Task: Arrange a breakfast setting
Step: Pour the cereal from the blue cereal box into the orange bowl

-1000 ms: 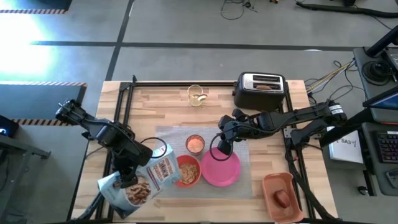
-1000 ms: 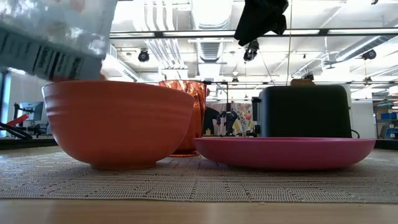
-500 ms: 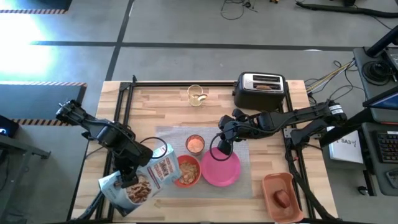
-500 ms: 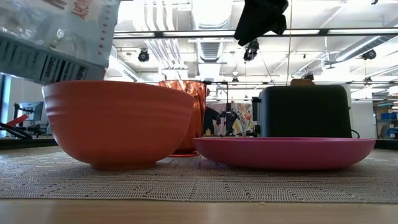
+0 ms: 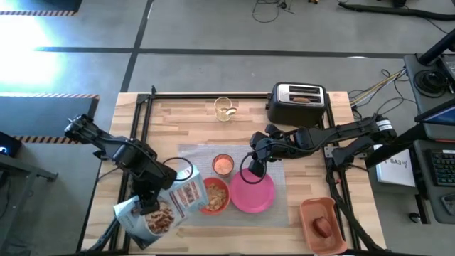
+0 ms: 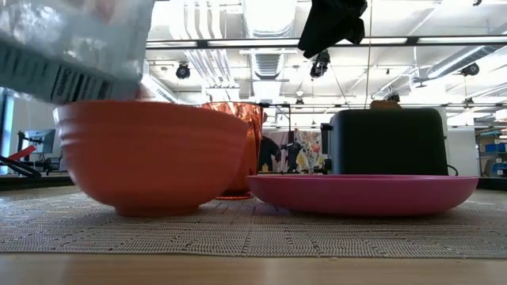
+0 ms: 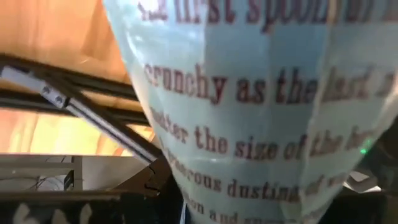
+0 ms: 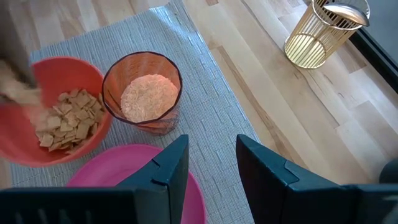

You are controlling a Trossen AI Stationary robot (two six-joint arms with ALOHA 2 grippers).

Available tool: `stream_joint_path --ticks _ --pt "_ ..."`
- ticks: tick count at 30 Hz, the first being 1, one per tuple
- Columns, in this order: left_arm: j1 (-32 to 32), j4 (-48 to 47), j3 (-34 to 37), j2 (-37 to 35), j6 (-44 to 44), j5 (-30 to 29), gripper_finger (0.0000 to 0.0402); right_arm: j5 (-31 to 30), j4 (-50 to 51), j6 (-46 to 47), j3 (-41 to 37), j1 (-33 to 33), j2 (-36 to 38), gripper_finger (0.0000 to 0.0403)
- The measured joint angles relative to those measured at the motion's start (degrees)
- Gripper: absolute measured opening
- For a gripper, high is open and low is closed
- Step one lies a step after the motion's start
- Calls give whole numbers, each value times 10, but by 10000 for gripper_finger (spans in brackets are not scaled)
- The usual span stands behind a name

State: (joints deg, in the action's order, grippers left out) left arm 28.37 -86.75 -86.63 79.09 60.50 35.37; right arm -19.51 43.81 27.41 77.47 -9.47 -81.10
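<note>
My left gripper (image 5: 146, 201) clamps a crinkly printed cereal bag (image 5: 165, 208), tipped with its mouth over the ribbed red-orange bowl (image 5: 215, 195) of square flakes on the woven grey mat (image 5: 284, 186). Beside the bowl sit the smooth pink plate (image 5: 253, 193) and a faceted orange-tinted cup (image 5: 223, 165) of pale grains, while my right gripper (image 5: 253, 165) hangs above the plate's rim, fingers parted and empty

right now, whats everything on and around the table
mat: 1, grey, table centre
bowl: 1, red-orange, on mat, holds cereal
plate: 1, pink, on mat beside bowl
cup: 1, orange-tinted, filled orange, behind bowl
cereal bag: 1, pale blue, tilted over bowl
toaster: 1, black-chrome, far edge
wire holder: 1, gold, far edge
tray: 1, orange, near right corner
apple: 1, red, in tray
left hand: gripping bag
right hand: open, above plate's far rim
</note>
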Motion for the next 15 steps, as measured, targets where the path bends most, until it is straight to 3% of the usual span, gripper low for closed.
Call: stream_joint_path --ticks 15 --pt "0 5 0 -1 0 3 146 0 0 0 0 0 0 123"
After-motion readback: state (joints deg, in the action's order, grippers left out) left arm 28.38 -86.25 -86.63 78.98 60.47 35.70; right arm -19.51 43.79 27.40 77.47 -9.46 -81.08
